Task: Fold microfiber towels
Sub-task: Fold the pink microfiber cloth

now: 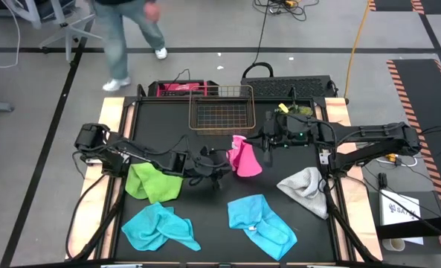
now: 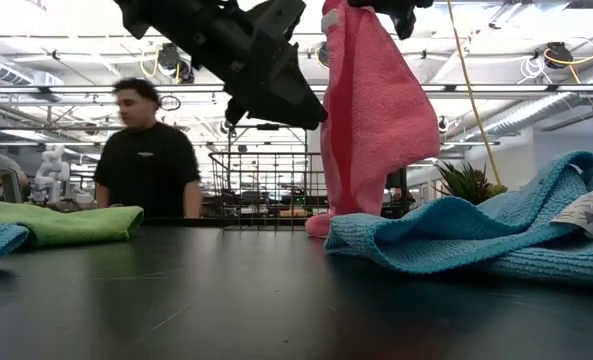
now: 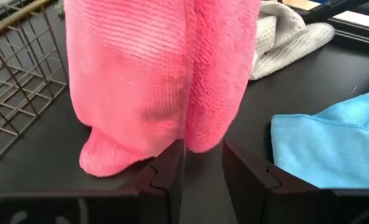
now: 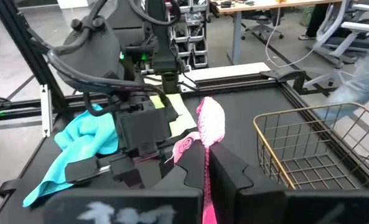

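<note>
Pink towel (image 3: 153, 87) btwn right end effector (image 3: 203, 168) fingers

No legible text; tag on turquoise towel (image 2: 588, 212) unreadable.

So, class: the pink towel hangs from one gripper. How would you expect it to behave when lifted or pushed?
Probably floppy: the pink towel, pinched by the right gripper, hangs in loose vertical folds, its bottom end crumpled on the table. Likely light, since a pinch on one edge holds it up. Its fuzzy pile suggests it would drag and bunch, not slide.
</note>
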Tool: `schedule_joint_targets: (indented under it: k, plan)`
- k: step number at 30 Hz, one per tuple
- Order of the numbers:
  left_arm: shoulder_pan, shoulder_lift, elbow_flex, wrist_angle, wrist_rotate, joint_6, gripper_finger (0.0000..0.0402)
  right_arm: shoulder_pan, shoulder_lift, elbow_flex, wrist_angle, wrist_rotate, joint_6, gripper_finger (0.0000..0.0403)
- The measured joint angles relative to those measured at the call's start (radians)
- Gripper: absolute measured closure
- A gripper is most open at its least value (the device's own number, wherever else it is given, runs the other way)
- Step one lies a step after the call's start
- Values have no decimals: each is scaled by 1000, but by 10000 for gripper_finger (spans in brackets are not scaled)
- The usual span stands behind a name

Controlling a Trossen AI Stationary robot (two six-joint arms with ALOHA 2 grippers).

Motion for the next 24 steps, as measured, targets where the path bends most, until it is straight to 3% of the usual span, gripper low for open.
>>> schedule_joint_targets:
  k: [16, 24]
  plan:
    - [24, 77, -1, 72, -151, -90, 293, 0, 0, 0, 27, 5, -18, 403]
    - [46, 76, -1, 126, -127, -122, 293, 0, 0, 0, 22, 5, -20, 403]
